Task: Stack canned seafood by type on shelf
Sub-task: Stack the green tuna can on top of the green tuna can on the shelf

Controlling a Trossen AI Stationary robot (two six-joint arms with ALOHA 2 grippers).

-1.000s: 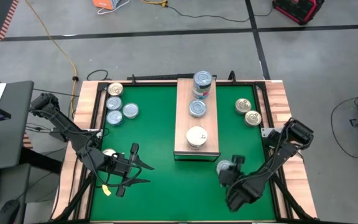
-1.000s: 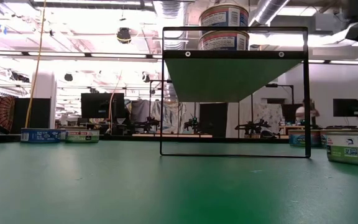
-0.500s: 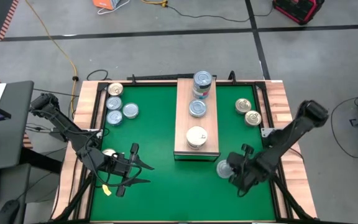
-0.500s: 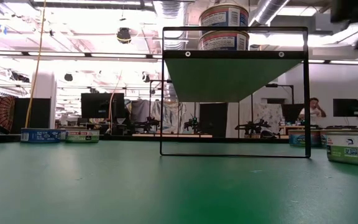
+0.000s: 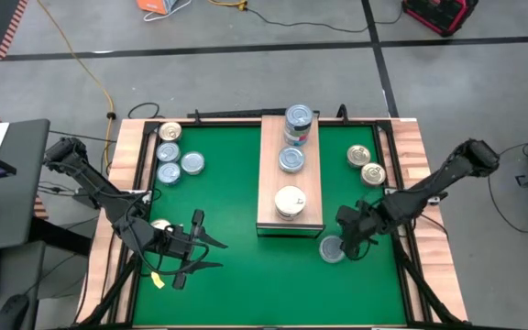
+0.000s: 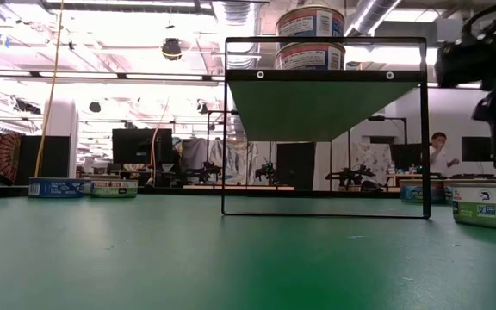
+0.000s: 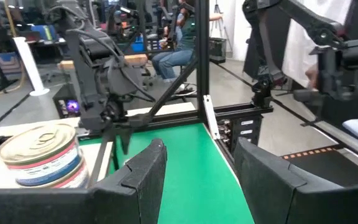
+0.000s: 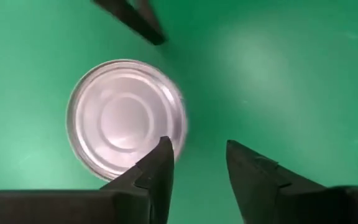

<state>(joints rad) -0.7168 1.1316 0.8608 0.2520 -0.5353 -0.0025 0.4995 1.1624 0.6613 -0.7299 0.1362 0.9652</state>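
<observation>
Lying flat on green mat (image 5: 218, 192), silver-topped can (image 8: 127, 120) shows concentric rings.

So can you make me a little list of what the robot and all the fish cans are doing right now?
shelf: wooden block in the middle of the green mat
cans on shelf: blue-silver stack, a blue-silver one, a white-topped one
loose can: silver-topped can on the mat by the shelf's near corner
right gripper: open, just above the loose can, holding nothing
left gripper: open, empty, waiting over the mat
other cans: blue-silver group at the mat's left, two gold ones at its right
</observation>
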